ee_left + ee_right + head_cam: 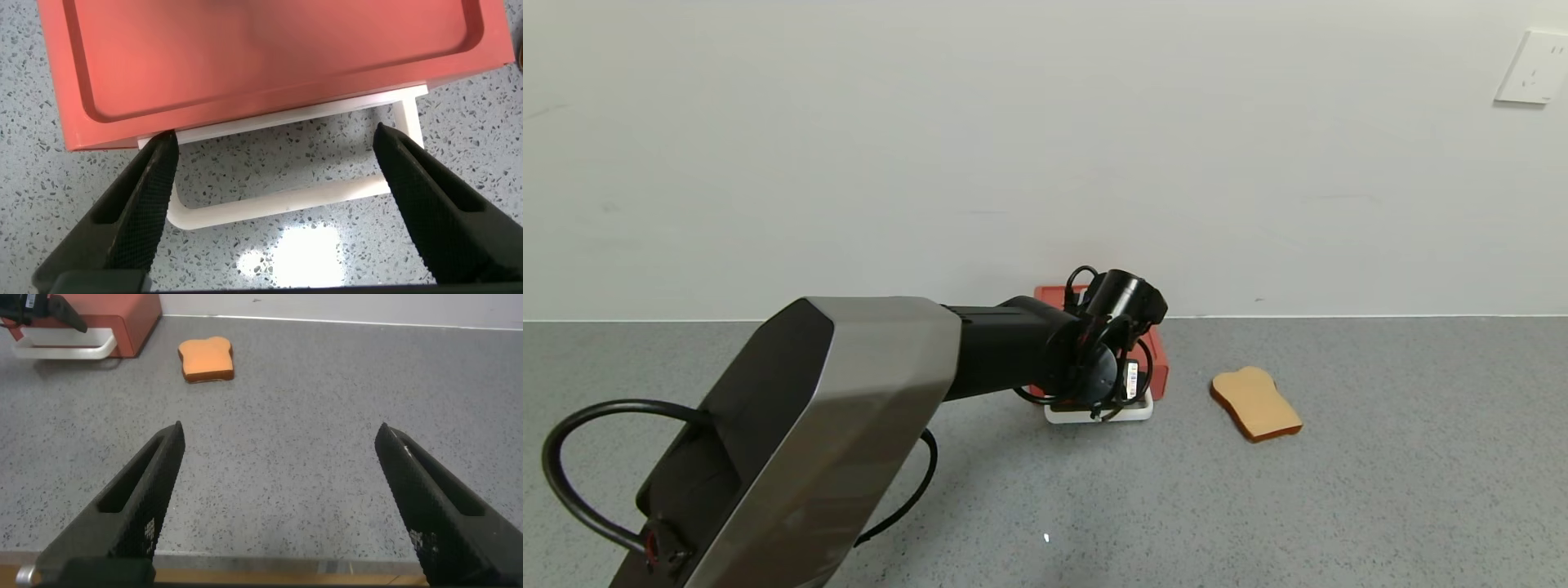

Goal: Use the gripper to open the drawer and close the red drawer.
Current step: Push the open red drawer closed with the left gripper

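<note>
the red drawer (270, 61), a small flat red plastic box with a recessed top, is lying flat on the speckled grey counter close to the white wall, its white loop handle (282, 204) jutting out from its front edge over the counter.

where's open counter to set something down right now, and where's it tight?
Free: the grey counter to the right of the toast slice, and the stretch in front of the idle, open right gripper. Tight: at the wall, where the open left gripper straddles the red drawer's white handle.
</note>
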You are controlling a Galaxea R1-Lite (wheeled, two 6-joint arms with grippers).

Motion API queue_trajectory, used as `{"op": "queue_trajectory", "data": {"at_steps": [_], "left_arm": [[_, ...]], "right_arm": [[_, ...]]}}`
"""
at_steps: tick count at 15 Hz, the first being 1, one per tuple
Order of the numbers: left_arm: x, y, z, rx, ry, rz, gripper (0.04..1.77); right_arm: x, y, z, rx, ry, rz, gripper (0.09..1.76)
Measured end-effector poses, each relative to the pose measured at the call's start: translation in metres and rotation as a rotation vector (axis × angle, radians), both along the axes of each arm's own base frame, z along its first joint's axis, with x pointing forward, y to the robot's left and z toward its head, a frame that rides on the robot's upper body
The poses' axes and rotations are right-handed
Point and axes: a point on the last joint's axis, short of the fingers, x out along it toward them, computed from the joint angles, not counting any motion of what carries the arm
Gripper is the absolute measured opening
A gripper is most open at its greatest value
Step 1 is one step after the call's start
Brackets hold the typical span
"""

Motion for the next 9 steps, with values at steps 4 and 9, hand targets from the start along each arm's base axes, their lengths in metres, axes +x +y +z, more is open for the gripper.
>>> {"op": "queue_trajectory", "data": {"at_steps": [4,9], "left_arm": [[0.000,0.001,-0.001,0.005,0.006,0.001,1.72],[-0.021,0.011,0.020,0.048,0.081,-0.001,1.72]], "right_arm": [[0.000,0.000,0.000,0.000,0.000,-0.001,1.71],[0.000,0.000,0.000,0.000,0.000,0.000,1.71]]}}
